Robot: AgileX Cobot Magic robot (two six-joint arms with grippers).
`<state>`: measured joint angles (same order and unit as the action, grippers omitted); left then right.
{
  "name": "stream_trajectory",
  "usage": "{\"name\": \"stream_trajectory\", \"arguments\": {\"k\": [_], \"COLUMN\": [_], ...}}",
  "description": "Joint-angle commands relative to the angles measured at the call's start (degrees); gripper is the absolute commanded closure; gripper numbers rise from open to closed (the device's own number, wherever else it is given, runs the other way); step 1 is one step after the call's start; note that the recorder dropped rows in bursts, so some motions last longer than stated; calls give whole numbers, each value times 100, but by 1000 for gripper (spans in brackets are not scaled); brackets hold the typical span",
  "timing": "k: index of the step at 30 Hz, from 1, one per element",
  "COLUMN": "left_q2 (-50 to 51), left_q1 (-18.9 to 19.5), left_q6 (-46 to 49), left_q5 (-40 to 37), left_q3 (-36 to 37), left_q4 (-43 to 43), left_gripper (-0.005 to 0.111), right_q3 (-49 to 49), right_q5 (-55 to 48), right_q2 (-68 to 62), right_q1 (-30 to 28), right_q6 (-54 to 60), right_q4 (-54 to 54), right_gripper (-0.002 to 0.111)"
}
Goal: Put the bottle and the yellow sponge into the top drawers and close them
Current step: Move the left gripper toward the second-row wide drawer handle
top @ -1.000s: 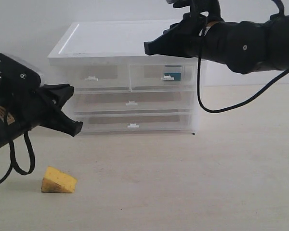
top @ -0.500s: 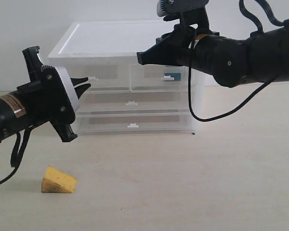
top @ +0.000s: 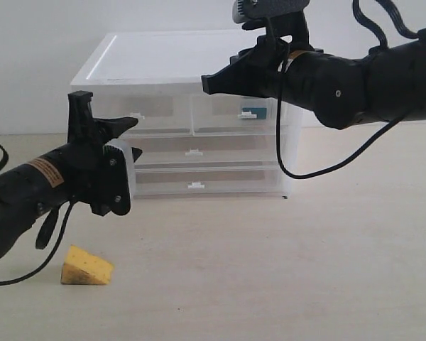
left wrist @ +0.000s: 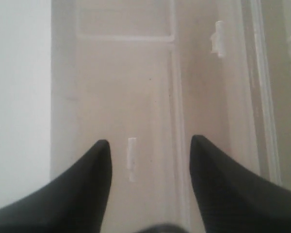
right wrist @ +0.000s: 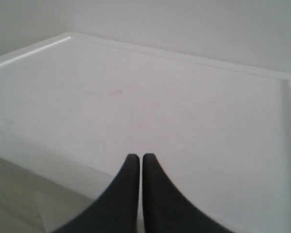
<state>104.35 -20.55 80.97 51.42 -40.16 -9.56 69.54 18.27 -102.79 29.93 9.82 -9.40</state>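
Count: 1 cabinet (top: 177, 57) with 2 half-width top drawers (top: 153, 114) and 2 full-width drawers (top: 227, 150) beneath. 4 white tab handles (top: 193, 152), one per drawer. 1 bottle (top: 254, 112) inside the cabinet, 1 yellow sponge (top: 87, 267) in front of it. 2 arms (top: 355, 78).

We see a pale beige desk (top: 305, 270) with a smooth, matte surface. Toward its back stands a boxy translucent plastic cabinet (top: 292, 135), close to a plain white wall (top: 35, 50). The cabinet has a flat white top panel (top: 177, 57) with a slightly raised rim running round its edge; up close, in the right wrist view, that panel looks smooth and faintly glossy. Low in the cabinet, two full-width translucent drawers lie one above the other: the upper full-width drawer (top: 241, 150) and the lower full-width drawer (top: 241, 179). Both sit flush with the front. Each carries a small white tab handle at mid-front, upper tab (top: 193, 152) and lower tab (top: 196, 186). We cannot tell what lies inside them.
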Motion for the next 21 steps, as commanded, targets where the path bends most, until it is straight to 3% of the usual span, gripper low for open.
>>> {"name": "stream_trajectory", "arguments": {"k": [1, 10, 21], "left_q2": [361, 435, 435], "left_q1": [-14, -14, -14], "left_q6": [620, 80, 25], "left_q5": [559, 1061, 78], "left_q3": [-55, -128, -637], "left_q4": [471, 711, 1014], "left_gripper": [60, 60, 60], "right_q3": [-28, -28, -28], "right_q5": [-78, -221, -243], "right_q2": [6, 6, 6], "right_q1": [-8, -8, -8], "right_q6": [-37, -37, -37], "right_q4": [33, 142, 235], "right_gripper": [108, 108, 108]}}
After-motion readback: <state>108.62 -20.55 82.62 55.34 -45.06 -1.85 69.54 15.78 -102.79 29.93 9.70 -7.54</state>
